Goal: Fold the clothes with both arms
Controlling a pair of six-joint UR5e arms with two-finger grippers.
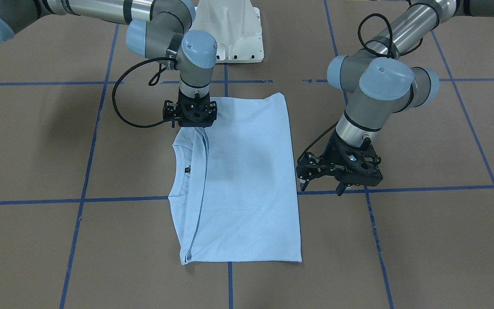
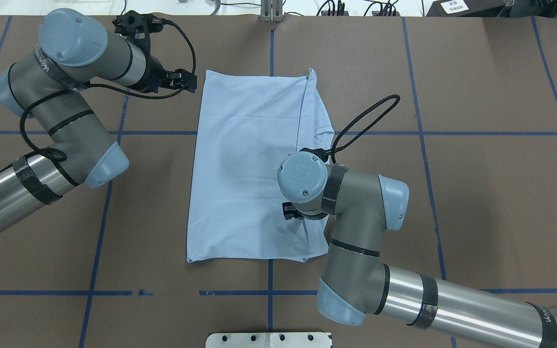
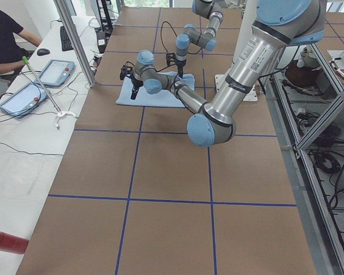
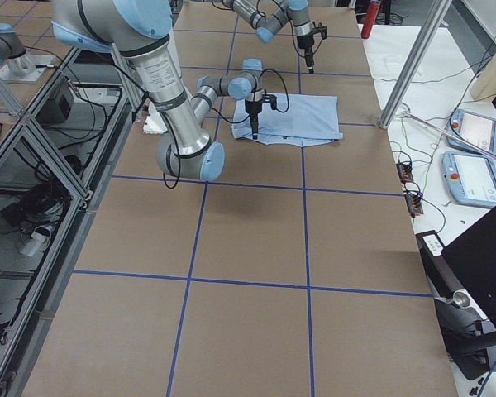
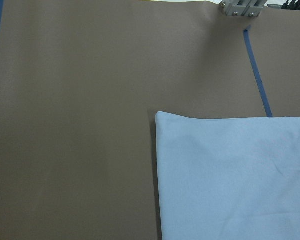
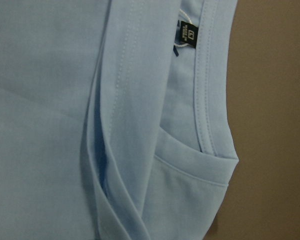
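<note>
The light blue T-shirt [image 1: 247,180] lies folded into a long rectangle on the brown table, its collar [image 1: 178,171] and dark neck label [image 6: 186,32] showing along one long edge. My right gripper [image 1: 191,116] points straight down over the collar-side corner nearest the robot. Its fingertips are hidden under its body, so I cannot tell its state. My left gripper [image 1: 320,186] hangs open beside the opposite long edge, off the cloth [image 2: 249,169], with nothing between its fingers. The left wrist view shows only a shirt corner [image 5: 235,180] and bare table.
The white pedestal base [image 1: 234,34] stands at the robot's side of the table. Blue tape lines [image 1: 79,199] cross the brown surface. In the exterior left view, a person [image 3: 3,40] sits at a side bench with tablets [image 3: 23,97], behind a metal post [image 3: 74,40].
</note>
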